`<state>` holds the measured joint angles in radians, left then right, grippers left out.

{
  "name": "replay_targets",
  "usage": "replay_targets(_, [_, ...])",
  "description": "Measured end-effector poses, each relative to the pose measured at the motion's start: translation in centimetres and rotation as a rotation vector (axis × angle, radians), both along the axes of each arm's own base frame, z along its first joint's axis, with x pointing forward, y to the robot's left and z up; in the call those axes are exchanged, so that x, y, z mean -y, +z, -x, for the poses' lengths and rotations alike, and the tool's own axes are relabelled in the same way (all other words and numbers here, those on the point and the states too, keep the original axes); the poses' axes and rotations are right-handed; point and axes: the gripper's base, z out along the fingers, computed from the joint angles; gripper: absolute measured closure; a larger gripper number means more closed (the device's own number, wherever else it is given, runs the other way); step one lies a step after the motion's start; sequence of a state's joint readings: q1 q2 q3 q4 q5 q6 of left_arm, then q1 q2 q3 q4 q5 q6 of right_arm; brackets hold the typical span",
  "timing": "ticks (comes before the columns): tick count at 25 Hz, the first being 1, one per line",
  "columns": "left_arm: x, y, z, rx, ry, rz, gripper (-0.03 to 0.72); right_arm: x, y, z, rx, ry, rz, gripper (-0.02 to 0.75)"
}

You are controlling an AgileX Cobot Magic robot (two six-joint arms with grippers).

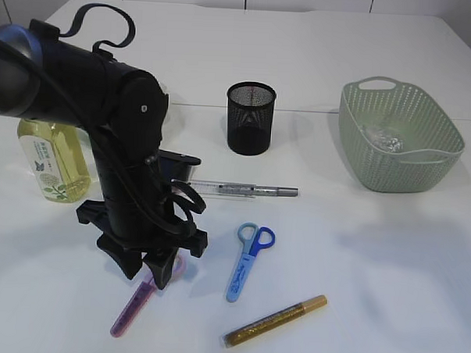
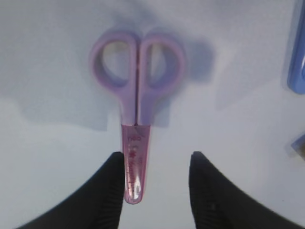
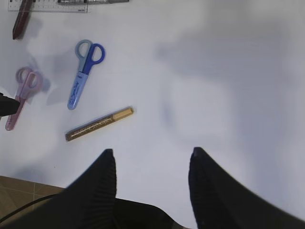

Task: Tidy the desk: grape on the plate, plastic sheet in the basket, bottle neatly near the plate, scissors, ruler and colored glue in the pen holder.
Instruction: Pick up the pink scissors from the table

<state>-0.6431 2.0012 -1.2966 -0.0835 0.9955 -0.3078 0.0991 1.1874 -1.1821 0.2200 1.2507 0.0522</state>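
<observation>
From my console the left hand (image 2: 155, 191) hung low over the pink scissors (image 2: 137, 119), its fingers (image 2: 107, 191) parted on either side of the capped blade tip, neither finger touching the cap, nothing clamped; the scissors lay flat on the white worktop (image 1: 388, 269); the right hand (image 3: 150, 186) hovered high above bare worktop with its fingers spread and empty; the blue scissors (image 1: 250, 259) lay beside the pink pair, the gold glue pen (image 1: 276, 320) near the front edge, and the clear ruler (image 1: 235, 190) with a pen on it in front of the black mesh pen holder (image 1: 250, 118); the green basket (image 1: 397, 137) stood at the right with a crumpled plastic sheet (image 1: 386, 138) inside; the yellow bottle (image 1: 55, 165) stood upright behind the left arm.
</observation>
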Motion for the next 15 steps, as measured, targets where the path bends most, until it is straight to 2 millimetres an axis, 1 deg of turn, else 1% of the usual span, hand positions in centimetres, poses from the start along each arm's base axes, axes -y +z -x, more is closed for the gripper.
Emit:
replay_targets(9, [0.0,-0.1,-0.2,0.015,-0.004,0.002,0.367,0.0,0.0,0.0,0.000,0.000,0.000,0.339])
replay_targets(12, [-0.2,-1.0,-0.4,-0.007,0.005,-0.014,0.365,0.0,0.0,0.0,0.000,0.000,0.000,0.339])
replay_targets(15, [-0.3,-1.5,-0.4,-0.019,0.007,-0.023,0.347,0.0,0.0,0.0,0.000,0.000,0.000,0.339])
